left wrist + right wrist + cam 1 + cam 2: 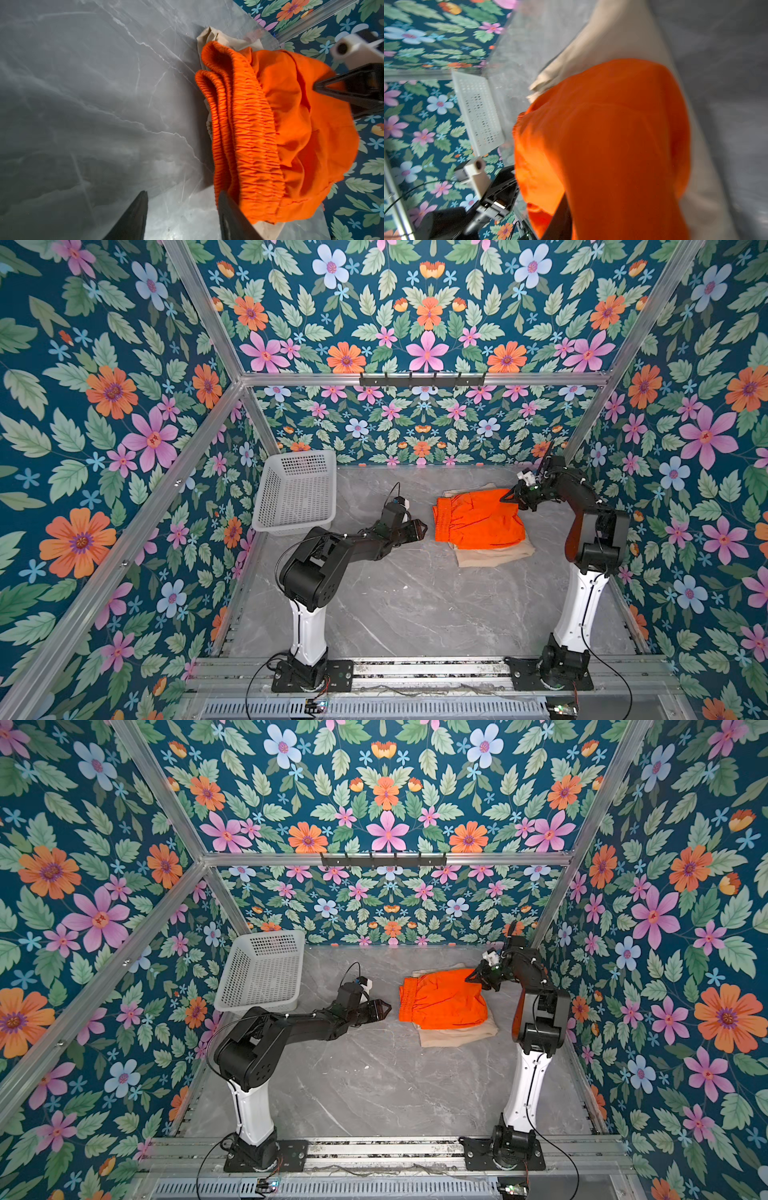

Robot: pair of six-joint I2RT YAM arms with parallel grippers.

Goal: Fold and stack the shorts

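The orange shorts (478, 522) lie folded on top of the beige shorts (494, 556) on the far right half of the table. Their gathered waistband (249, 135) faces my left gripper (422, 526). That gripper hovers just left of the waistband, open and empty (182, 193). My right gripper (508, 497) is at the far right corner of the orange shorts. In the right wrist view orange cloth (612, 135) drapes over one dark finger (562, 220) and hides the other, so its grip is unclear. Beige cloth (612, 37) sticks out beyond the orange pair.
A white perforated basket (295, 489) stands at the back left, behind the left arm. The grey marble table (415, 605) is walled by flowered panels and aluminium rails. Both arm bases are bolted at the front edge.
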